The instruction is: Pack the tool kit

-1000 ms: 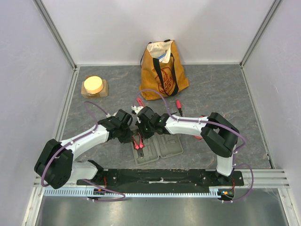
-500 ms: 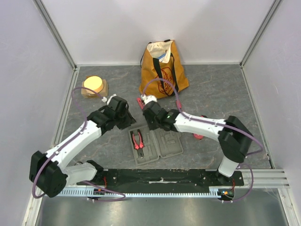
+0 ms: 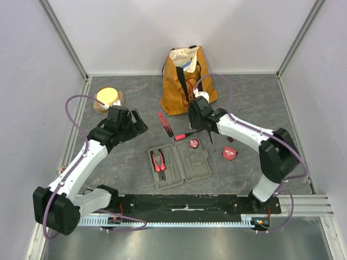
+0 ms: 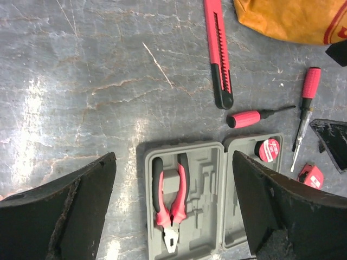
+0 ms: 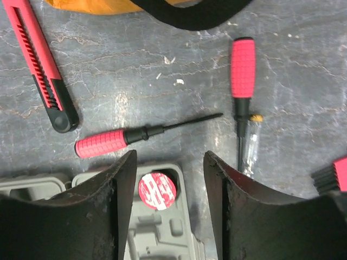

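The tool kit's grey case (image 3: 181,168) lies open near the arm bases, with the red-and-black pliers (image 3: 159,161) (image 4: 168,201) seated in its left half (image 4: 187,208). A round red disc (image 3: 193,143) (image 5: 157,191) sits in a corner of the right half. A red knife (image 3: 165,123) (image 4: 218,54), a red-handled screwdriver (image 3: 182,135) (image 5: 108,142), a second screwdriver (image 5: 243,76) and a red tape measure (image 3: 229,153) lie loose on the table. My left gripper (image 3: 136,123) (image 4: 173,157) is open and empty above bare table behind and left of the case. My right gripper (image 3: 195,120) (image 5: 169,157) is open and empty over the disc.
A mustard-yellow tote bag (image 3: 187,81) with black handles stands at the back centre, just behind the loose tools. A round yellow-topped tan block (image 3: 108,97) sits at the back left, close to my left wrist. White walls enclose the table.
Both grippers have opened and drawn back from the case. The pliers now lie in the left half. The left arm swung back-left, the right arm back-right.
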